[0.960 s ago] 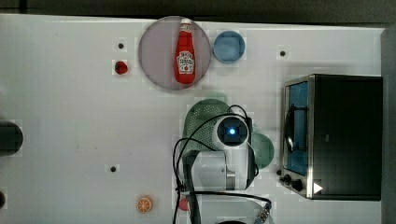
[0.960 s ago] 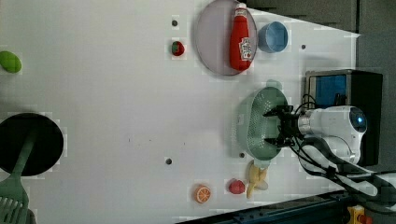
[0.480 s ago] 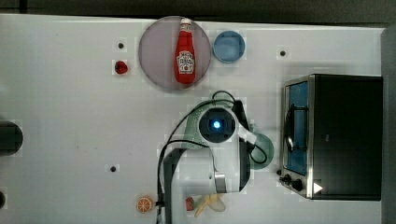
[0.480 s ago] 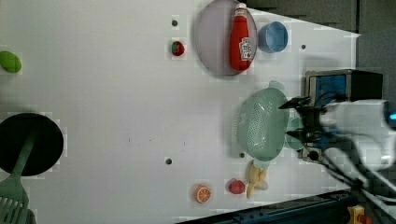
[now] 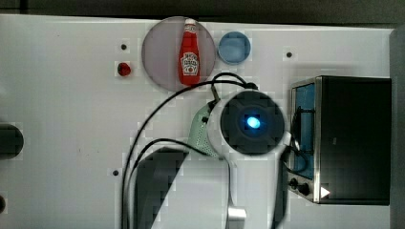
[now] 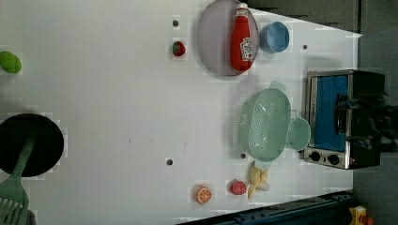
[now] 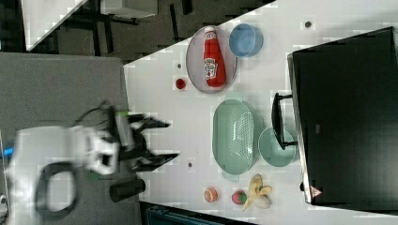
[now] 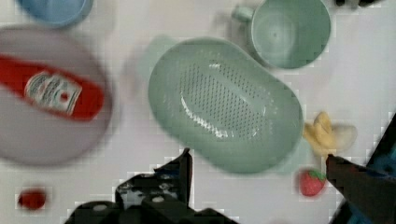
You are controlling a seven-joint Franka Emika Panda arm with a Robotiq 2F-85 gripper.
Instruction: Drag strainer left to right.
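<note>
The strainer, a pale mint-green oblong colander with small holes, lies on the white table with nothing in it. In the right view the strainer sits beside a round teal mug. In the top view my arm covers most of the strainer. My gripper hangs high above the table, open and holding nothing. The wrist view looks down on the strainer, and the two dark fingertips stand wide apart and clear of it. In the left view the gripper is blurred, in front of the oven.
The teal mug touches the strainer on the side of the toaster oven. A ketchup bottle lies on a grey plate, beside a blue bowl. A banana, strawberry and orange half lie near the table edge.
My gripper has lifted out of the strainer and risen well above the table, staying open. The strainer has not moved.
</note>
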